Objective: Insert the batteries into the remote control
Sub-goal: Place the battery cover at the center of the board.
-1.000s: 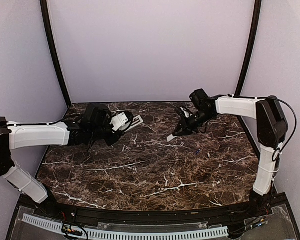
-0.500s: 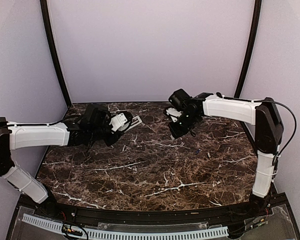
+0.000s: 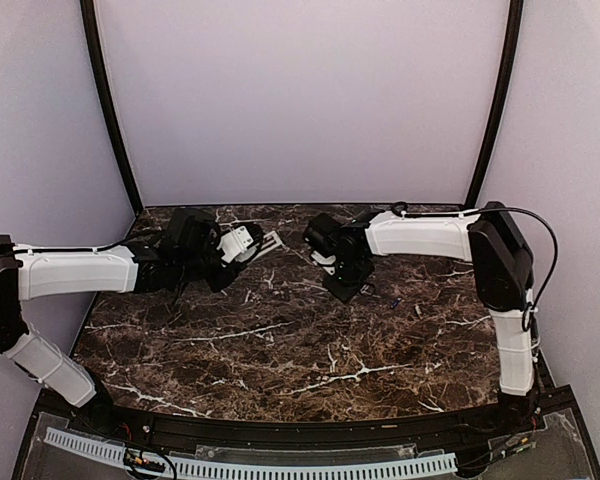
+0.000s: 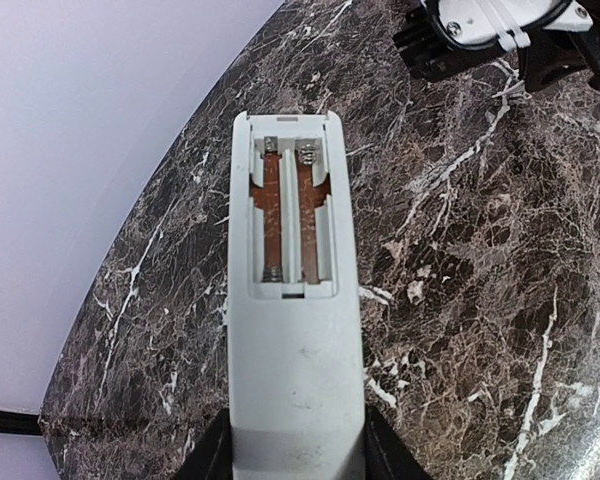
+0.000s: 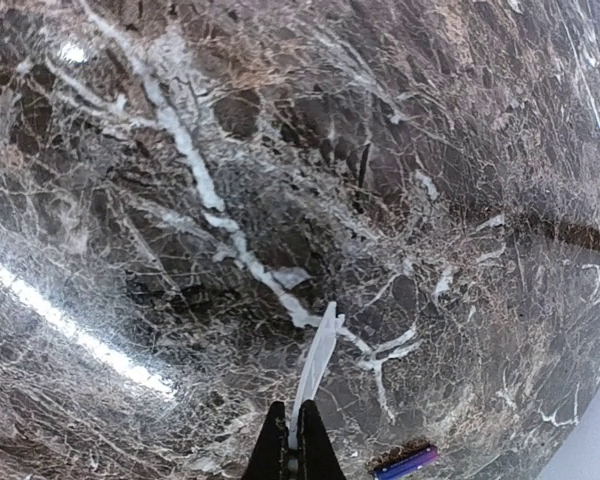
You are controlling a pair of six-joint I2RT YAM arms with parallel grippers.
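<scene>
My left gripper [image 4: 295,455] is shut on the near end of the white remote control [image 4: 295,330], holding it back side up above the table. Its battery compartment [image 4: 290,215] is uncovered and holds only springs and contacts. From above, the remote control [image 3: 267,241] points right from the left gripper [image 3: 242,244]. My right gripper [image 5: 293,440] is shut on a thin white battery cover [image 5: 318,365], seen edge-on just above the marble. One blue-purple battery [image 5: 405,463] lies on the table close to the right of that gripper. In the top view the right gripper [image 3: 344,287] points down at mid-table.
The dark marble table [image 3: 280,340] ends at a pale back wall [image 3: 300,100]. The right arm's wrist [image 4: 500,30] shows beyond the remote's far end. A small dark battery [image 3: 394,301] lies right of the right gripper.
The right arm has swung left toward the middle of the table, carrying the cover and lowering it. The left arm and remote have stayed still.
</scene>
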